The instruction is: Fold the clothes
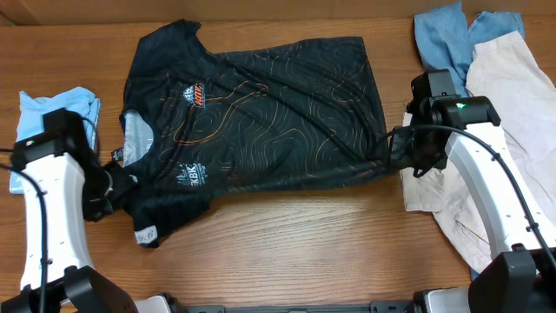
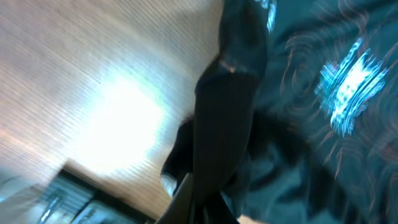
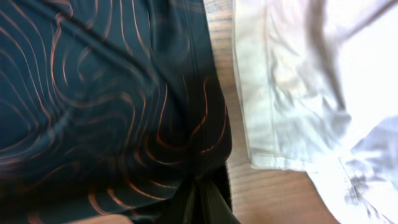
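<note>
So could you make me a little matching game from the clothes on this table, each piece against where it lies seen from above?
Things:
1. black T-shirt
2. light blue garment
3. darker blue garment
4. beige garment

Places:
A. top right corner of the overhead view
B. right side, partly beneath the right arm
C. middle of the table, spread out
D. left edge, beside the left arm

Pairs: 1-C, 2-D, 3-A, 4-B.
</note>
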